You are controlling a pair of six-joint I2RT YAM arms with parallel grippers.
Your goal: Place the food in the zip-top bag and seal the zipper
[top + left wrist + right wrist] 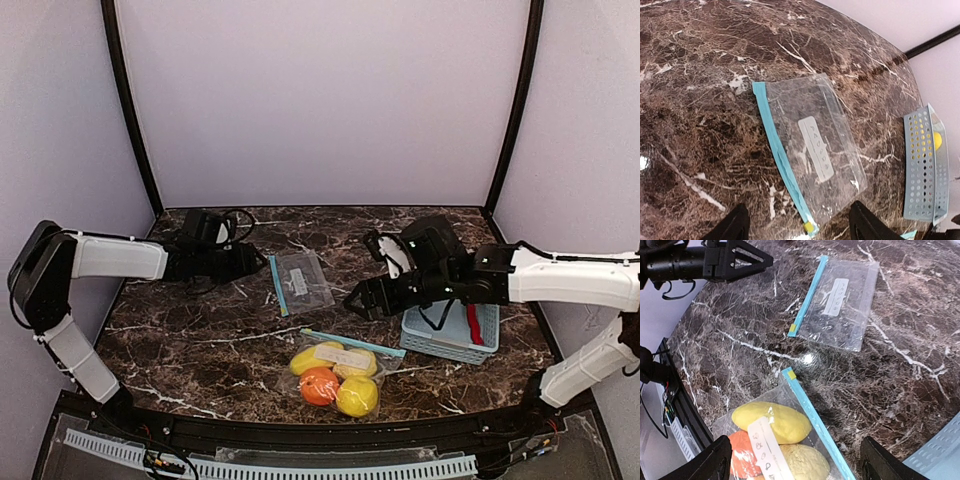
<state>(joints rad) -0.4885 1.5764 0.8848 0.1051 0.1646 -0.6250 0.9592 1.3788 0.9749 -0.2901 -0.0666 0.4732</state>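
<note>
We see a robotics lab test cell: pale lilac backdrop walls (320, 100) on black frame posts (128, 110) enclose a marble-patterned table (200, 340), with a slotted cable duct (330, 467) and loose wiring (160, 462) along its near edge.

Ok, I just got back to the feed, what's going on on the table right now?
Neither arm is holding anything. The left pincer is open beside an empty zip-top bag. The right pincer is open between that bag and the blue basket. A second bag near the front edge already holds yellow pieces and an orange. I cannot tell whether its zipper is shut. A red chili lies in the basket, not yet bagged.
</note>
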